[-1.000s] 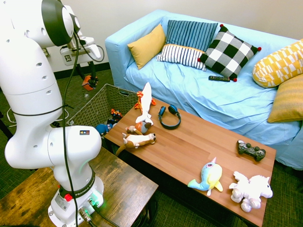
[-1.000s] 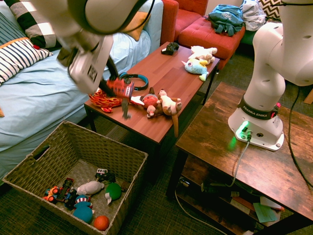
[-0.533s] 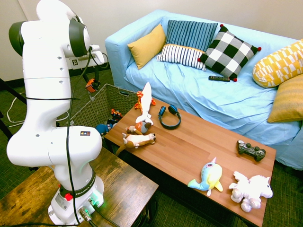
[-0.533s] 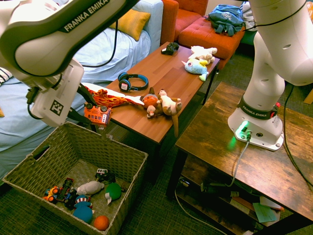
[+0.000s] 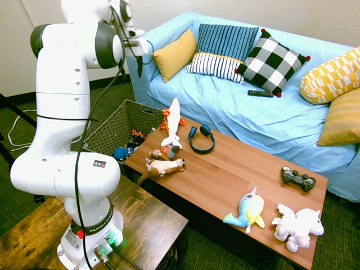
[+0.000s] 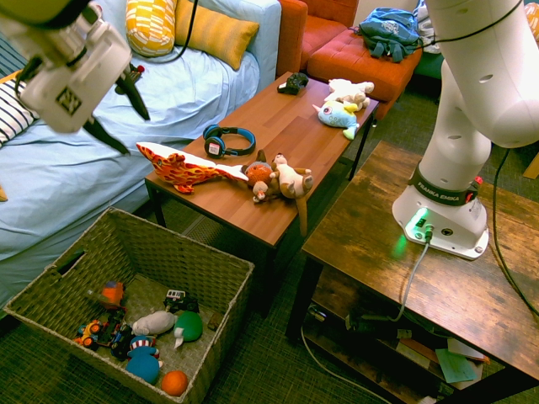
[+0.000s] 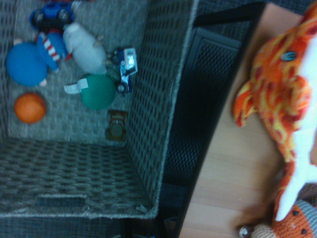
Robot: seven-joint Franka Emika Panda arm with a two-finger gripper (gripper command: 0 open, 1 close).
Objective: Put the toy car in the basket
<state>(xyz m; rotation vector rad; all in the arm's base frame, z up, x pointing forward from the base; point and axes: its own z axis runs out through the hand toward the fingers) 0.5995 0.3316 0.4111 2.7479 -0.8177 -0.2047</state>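
The gripper [image 6: 118, 114] hangs empty with its fingers spread, high above the basket [image 6: 221, 259]. The toy car [image 6: 111, 294] lies inside near the far wall (among other small toys). Best to lift straight clear of the coffee table [image 6: 278, 139].

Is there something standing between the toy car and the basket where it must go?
Nothing visible does. The toy car is already inside the basket, and the gripper hangs open and empty high above it.
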